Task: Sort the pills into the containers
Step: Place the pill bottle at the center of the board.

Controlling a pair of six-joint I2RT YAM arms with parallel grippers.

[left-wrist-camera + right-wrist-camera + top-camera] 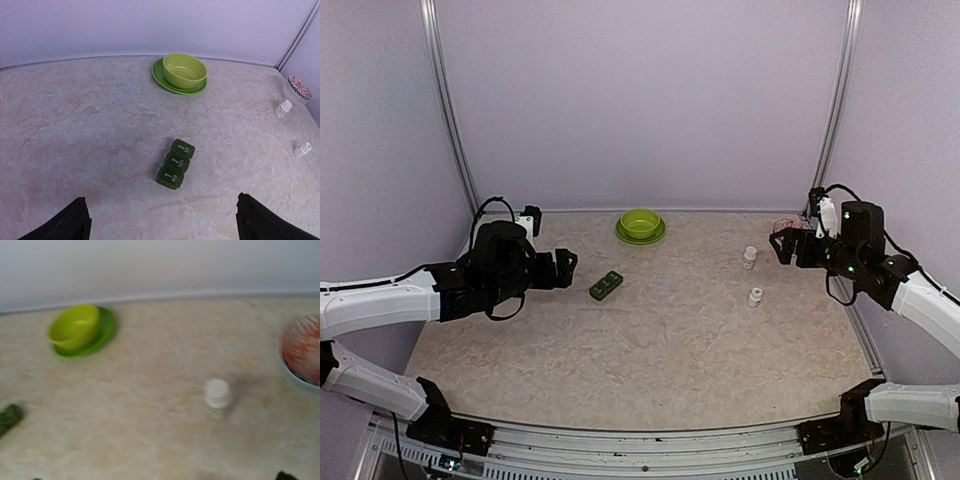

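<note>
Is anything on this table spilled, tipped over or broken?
Nothing stands out. The dark green pill box lies on a slant, all three lids shut. The two small white bottles stand upright, only the farther one capped, the lime green bowl sits on its plate, and no loose pills show.

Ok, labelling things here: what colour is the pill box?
Dark green pill box, pale lettering on lids; clearest from the left wrist.
</note>
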